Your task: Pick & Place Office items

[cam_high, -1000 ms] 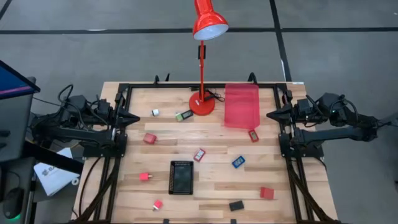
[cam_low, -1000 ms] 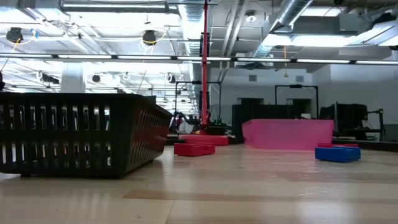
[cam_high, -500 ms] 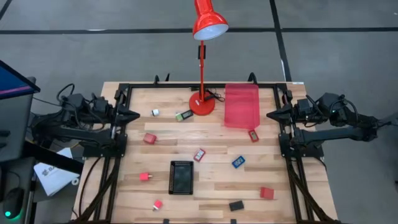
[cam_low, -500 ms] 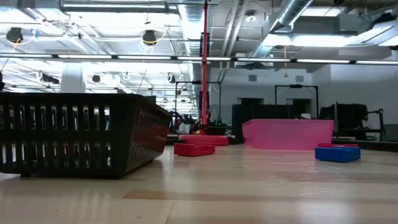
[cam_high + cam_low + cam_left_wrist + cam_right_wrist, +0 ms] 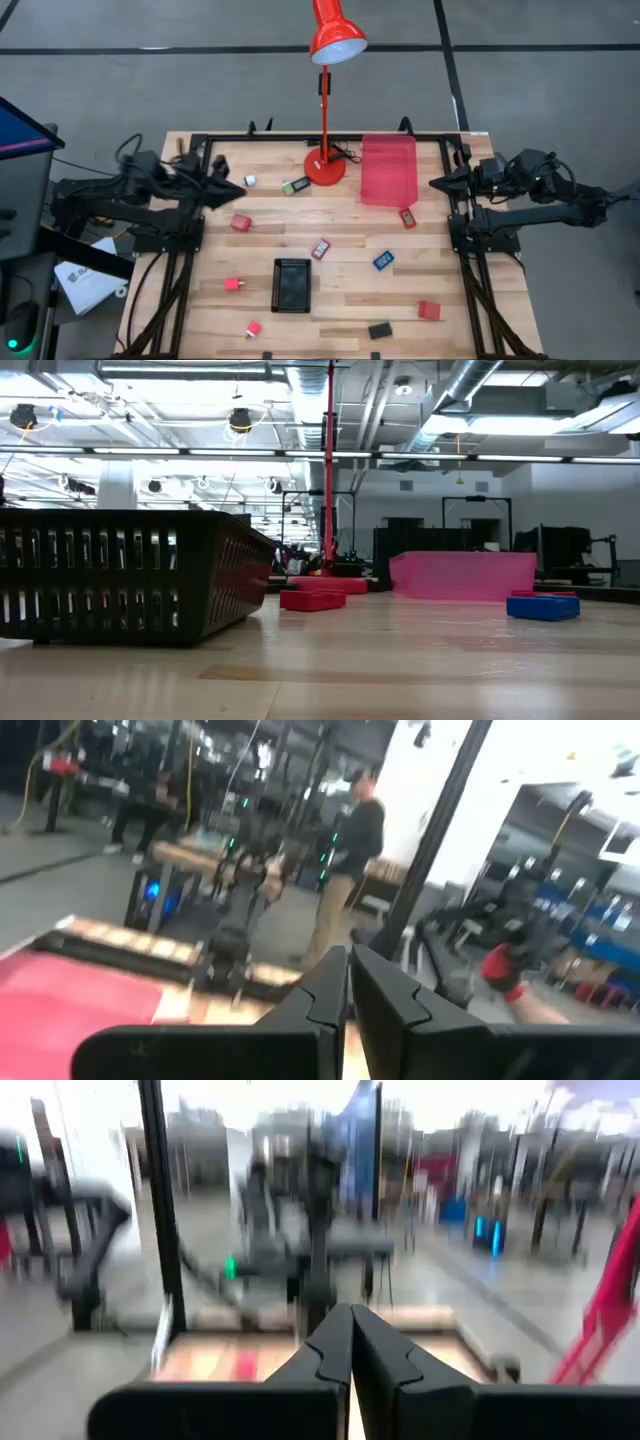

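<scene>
Nothing looks placed yet: the office items lie scattered across the worktop, and the black tray and red tray appear empty from above. The left tool is closed and empty near the worktop's far-left corner. The right tool waits closed and empty at the right edge, so all the picking is left.

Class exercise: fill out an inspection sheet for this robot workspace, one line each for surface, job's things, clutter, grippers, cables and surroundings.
Surface: wooden table, slatted, within a black frame.
Job's things: small office items scattered, among them a red block, blue piece, black piece.
Clutter: red desk lamp, black tray, translucent red tray.
Grippers: left gripper over the table's left edge, fingers shut, empty; right gripper at the right edge, shut, empty.
Cables: black cable at the lamp base.
Surroundings: a person standing beyond the table.
</scene>
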